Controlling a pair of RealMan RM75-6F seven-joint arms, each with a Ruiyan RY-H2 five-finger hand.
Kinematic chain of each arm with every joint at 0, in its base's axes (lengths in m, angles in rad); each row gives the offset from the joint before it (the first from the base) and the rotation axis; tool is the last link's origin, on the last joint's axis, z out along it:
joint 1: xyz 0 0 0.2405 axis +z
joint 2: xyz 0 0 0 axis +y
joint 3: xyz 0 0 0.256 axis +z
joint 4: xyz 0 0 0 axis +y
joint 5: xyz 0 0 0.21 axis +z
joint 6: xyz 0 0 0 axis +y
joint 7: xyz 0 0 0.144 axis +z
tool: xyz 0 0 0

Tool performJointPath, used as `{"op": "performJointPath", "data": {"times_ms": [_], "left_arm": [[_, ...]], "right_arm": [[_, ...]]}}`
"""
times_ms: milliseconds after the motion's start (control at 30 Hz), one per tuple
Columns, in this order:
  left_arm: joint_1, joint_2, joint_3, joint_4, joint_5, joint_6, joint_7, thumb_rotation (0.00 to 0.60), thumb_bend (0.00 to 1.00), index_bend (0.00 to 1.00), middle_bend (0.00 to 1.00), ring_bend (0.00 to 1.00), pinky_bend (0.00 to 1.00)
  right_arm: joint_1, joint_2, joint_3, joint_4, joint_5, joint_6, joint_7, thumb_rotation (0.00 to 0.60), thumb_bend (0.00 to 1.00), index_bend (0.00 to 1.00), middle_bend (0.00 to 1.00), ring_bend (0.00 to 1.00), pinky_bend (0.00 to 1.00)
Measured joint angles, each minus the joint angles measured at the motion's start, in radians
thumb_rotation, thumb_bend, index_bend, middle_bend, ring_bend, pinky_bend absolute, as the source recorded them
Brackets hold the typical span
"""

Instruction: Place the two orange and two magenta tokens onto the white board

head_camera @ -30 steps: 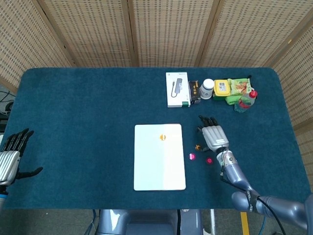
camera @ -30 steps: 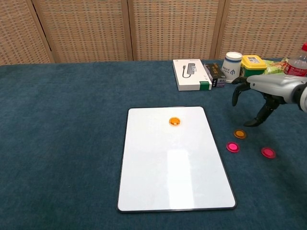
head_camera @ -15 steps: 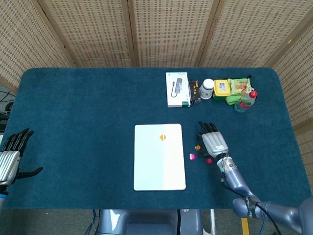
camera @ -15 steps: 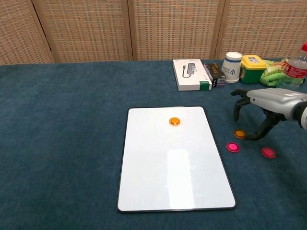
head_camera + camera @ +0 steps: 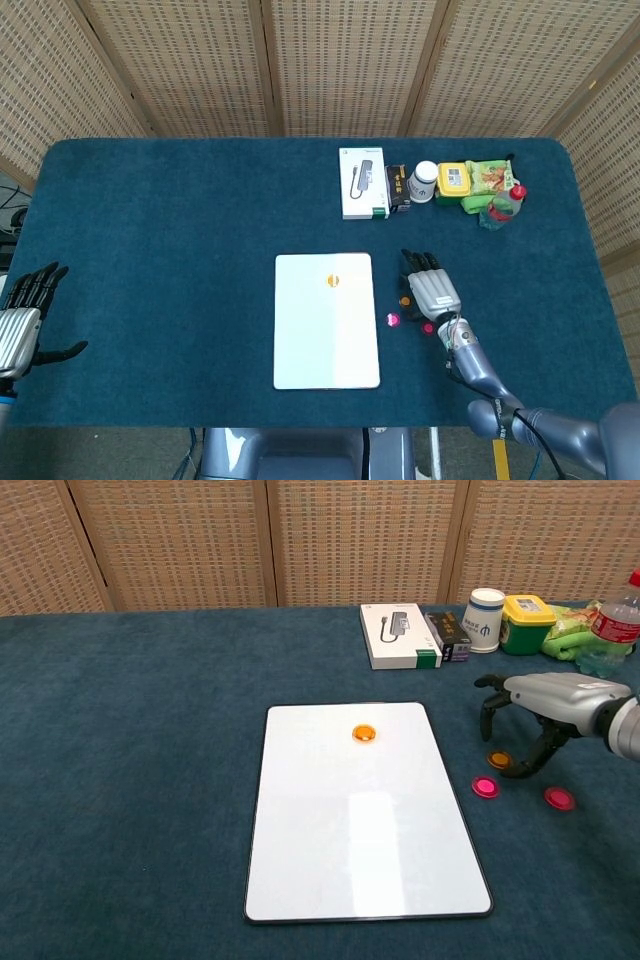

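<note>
Small round glossy orange token (image 5: 498, 759)

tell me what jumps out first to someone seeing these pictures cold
The white board lies bright against the dark blue table, with one orange token on it near its far edge. Just off the board's right side, the right hand hovers with fingers curved down over a second orange token, and two magenta tokens lie nearby on the cloth.
</note>
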Motion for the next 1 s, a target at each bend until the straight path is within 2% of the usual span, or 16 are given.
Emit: {"op": "performJointPath", "data": {"times_ms": [433,600,800,1000], "left_arm": [[0.0,0.0,0.0,0.0,0.0,-0.001,0.001,0.6,0.0,0.0,0.0,0.0,0.0],[0.0,-0.001,0.0,0.001,0.0,0.001,0.001,0.6,0.0,0.0,0.0,0.0,0.0],[0.0,-0.001,0.0,0.002,-0.001,-0.001,0.001,0.6,0.0,0.0,0.0,0.0,0.0],[0.0,-0.001,0.0,0.001,-0.001,-0.001,0.002,0.6,0.0,0.0,0.0,0.0,0.0]], "right_arm": [[-0.003,-0.009,0.01,0.022,0.013,-0.034,-0.005,0.6,0.26,0.41,0.0,0.0,0.0],[0.002,-0.013,0.018,0.026,0.027,-0.046,-0.014,0.6,0.26,0.51,0.0,0.0,0.0],[0.006,-0.015,0.029,0.027,0.037,-0.053,-0.018,0.6,0.31,0.56,0.0,0.0,0.0],[0.008,-0.015,0.037,0.025,0.033,-0.056,-0.007,0.6,0.31,0.58,0.01,0.0,0.0]]}}
